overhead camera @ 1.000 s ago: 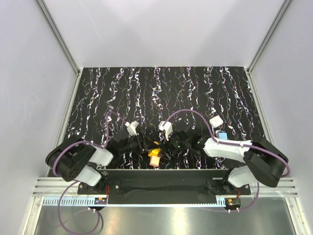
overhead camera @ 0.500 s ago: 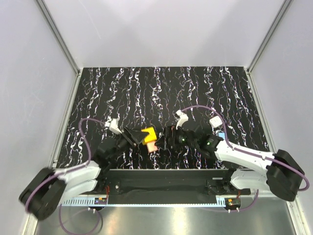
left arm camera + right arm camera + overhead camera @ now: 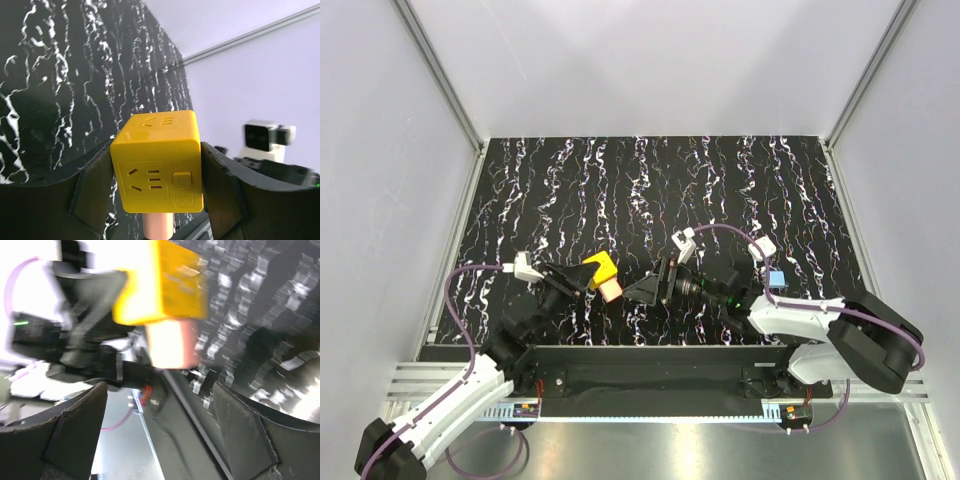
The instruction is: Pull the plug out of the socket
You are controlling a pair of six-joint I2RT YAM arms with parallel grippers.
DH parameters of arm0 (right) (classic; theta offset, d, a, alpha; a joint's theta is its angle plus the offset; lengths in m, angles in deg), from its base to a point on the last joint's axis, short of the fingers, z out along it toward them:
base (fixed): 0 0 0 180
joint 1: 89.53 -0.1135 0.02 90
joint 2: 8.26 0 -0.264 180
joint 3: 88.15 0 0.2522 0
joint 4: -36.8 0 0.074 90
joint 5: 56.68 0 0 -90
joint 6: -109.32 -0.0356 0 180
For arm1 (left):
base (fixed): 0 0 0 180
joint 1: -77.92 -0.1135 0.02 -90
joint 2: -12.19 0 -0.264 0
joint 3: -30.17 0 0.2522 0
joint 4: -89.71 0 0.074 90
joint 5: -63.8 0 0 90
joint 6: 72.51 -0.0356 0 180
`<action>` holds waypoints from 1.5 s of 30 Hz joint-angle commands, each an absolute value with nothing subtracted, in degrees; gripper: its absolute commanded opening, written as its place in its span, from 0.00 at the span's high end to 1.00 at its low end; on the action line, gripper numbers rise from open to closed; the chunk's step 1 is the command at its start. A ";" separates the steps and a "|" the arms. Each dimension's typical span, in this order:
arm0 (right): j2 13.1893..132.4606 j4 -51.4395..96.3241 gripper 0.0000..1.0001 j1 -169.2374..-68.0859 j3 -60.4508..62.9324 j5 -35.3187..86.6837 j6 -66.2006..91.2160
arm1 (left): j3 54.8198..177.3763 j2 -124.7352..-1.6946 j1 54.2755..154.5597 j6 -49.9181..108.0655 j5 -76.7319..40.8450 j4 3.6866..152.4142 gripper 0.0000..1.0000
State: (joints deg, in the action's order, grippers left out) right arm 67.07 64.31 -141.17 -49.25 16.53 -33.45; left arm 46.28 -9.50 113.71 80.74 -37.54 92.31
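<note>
My left gripper (image 3: 588,282) is shut on the yellow cube socket (image 3: 599,268) and holds it lifted above the table. In the left wrist view the socket (image 3: 159,160) sits squeezed between both fingers, and the pink plug (image 3: 158,226) sticks out of its underside. In the top view the plug (image 3: 610,290) points toward the right arm. My right gripper (image 3: 648,288) is open and empty, a short way right of the plug. In the right wrist view the socket (image 3: 162,282) and plug (image 3: 172,342) are blurred, beyond the open fingers.
The black marbled table (image 3: 650,190) has grey walls on three sides. A white block (image 3: 761,247) and a small blue block (image 3: 775,277) lie by the right arm. The metal base rail (image 3: 650,370) runs along the near edge.
My left arm has swung left and back with the socket and plug. My right gripper has followed leftward and stays open, with the plug clear of its fingers.
</note>
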 commanded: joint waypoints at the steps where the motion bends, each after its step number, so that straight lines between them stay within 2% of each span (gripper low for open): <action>1: 70.13 74.80 0.08 -141.21 -46.90 10.14 -33.94 | 44.55 -8.81 113.69 82.27 -38.34 96.42 1.00; 5: 73.74 75.61 0.12 -141.13 -45.31 9.06 -33.94 | 44.28 -8.90 113.69 82.53 -38.42 99.23 1.00; 13: 78.22 76.56 0.12 -140.77 -43.81 9.33 -32.97 | 44.10 -12.06 113.78 83.14 -35.70 105.91 1.00; 16: 80.16 77.27 0.16 -140.60 -42.58 7.66 -33.85 | 41.47 -13.03 113.69 84.11 -35.26 111.27 1.00; 20: 83.23 86.37 0.22 -138.85 -43.89 6.34 -37.88 | 41.82 -13.56 113.69 84.46 -34.82 112.15 1.00; 21: 85.07 88.15 0.28 -137.80 -44.16 5.38 -39.03 | 41.47 -13.56 113.69 84.73 -34.73 112.59 1.00; 26: 91.93 105.02 0.29 -135.24 -45.30 2.39 -48.17 | 40.77 -13.74 113.69 85.43 -34.64 114.53 1.00; 34: 94.75 107.85 0.31 -135.06 -43.28 -0.87 -50.29 | 41.29 -17.24 113.69 85.34 -33.94 117.77 1.00; 39: 95.10 108.03 0.42 -135.06 -43.46 -0.78 -50.02 | 40.77 -20.76 113.69 85.43 -33.15 120.59 1.00; 45: 95.46 108.47 0.44 -134.98 -43.72 -0.69 -49.94 | 40.68 -23.49 113.69 85.43 -32.62 123.14 1.00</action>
